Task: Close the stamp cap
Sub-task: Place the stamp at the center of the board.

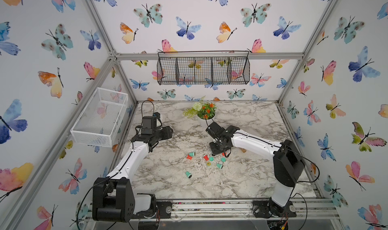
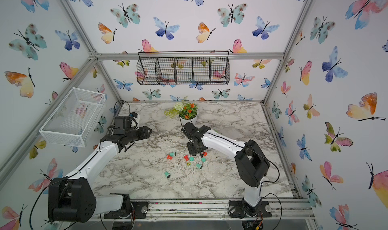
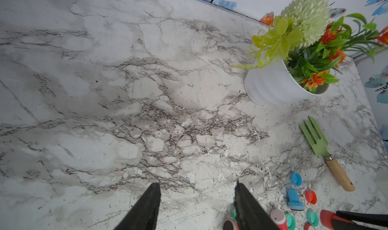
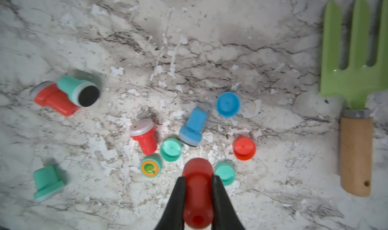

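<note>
My right gripper (image 4: 198,177) is shut on a red stamp (image 4: 198,193), which it holds just above the marble table (image 4: 189,50). Loose caps lie around it: a red cap (image 4: 244,148), a blue cap (image 4: 228,104) and two teal caps (image 4: 170,149) (image 4: 225,173). Several other stamps lie nearby, among them a blue stamp (image 4: 193,127) and a red stamp (image 4: 144,135) with a white end. In a top view the right gripper (image 1: 221,153) hangs over this cluster. My left gripper (image 3: 197,183) is open over bare marble, to the left of the cluster (image 1: 168,132).
A green garden fork (image 4: 354,82) with a wooden handle lies to the right of the stamps. A white flowerpot (image 1: 204,118) stands behind the right arm. A white wire basket (image 1: 100,117) hangs on the left wall and a black wire basket (image 1: 203,70) on the back wall.
</note>
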Available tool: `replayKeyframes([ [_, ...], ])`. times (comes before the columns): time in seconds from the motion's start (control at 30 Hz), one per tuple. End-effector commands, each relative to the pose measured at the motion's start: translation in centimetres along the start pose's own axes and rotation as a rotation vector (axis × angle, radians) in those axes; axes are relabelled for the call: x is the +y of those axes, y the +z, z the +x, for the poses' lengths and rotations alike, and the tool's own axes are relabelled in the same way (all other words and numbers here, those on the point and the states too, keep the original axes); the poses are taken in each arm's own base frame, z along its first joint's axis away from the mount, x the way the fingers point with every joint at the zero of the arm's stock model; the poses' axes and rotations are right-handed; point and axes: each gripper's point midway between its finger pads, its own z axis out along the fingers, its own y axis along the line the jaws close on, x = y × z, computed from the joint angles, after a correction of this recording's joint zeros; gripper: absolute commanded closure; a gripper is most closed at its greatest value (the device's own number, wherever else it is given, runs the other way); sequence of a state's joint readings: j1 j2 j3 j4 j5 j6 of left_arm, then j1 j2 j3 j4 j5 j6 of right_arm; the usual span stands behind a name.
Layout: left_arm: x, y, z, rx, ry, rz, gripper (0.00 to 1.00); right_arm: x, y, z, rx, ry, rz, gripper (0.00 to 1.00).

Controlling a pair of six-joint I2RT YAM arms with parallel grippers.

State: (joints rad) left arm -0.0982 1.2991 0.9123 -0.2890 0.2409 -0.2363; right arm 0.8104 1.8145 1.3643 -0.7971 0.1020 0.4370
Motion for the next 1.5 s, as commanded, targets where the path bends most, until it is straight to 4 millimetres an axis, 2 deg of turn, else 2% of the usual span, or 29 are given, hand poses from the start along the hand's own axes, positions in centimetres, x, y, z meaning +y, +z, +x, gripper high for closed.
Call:
replayKeyframes([
  [0.0,0.1,0.0,0.0,0.002,-0.002,0.002,0.41,-3.7,1.3,1.1,0.046,0.009,0.061,0.99],
  [0.17,0.0,0.1,0.1,0.004,-0.003,0.005,0.41,-7.1,3.4,1.3,0.076,0.047,0.083,0.99],
  [0.33,0.1,0.0,0.1,0.002,-0.002,0.001,0.41,-8.7,4.8,0.0,0.080,0.047,0.118,0.99],
  [0.53,0.2,0.0,0.1,0.002,-0.002,-0.005,0.41,-8.7,5.9,-1.9,0.058,0.044,0.093,0.99],
  [0.77,0.3,0.0,0.1,0.002,-0.001,-0.008,0.41,-8.6,6.7,-3.5,0.021,0.041,0.079,0.90],
  [1.13,0.3,0.0,0.1,0.002,-0.001,-0.009,0.41,-8.5,5.7,-5.1,-0.029,0.085,0.033,0.75],
  [1.47,0.3,0.1,0.1,0.004,-0.003,-0.009,0.41,-8.5,4.6,-6.0,-0.053,0.083,0.030,0.67],
])
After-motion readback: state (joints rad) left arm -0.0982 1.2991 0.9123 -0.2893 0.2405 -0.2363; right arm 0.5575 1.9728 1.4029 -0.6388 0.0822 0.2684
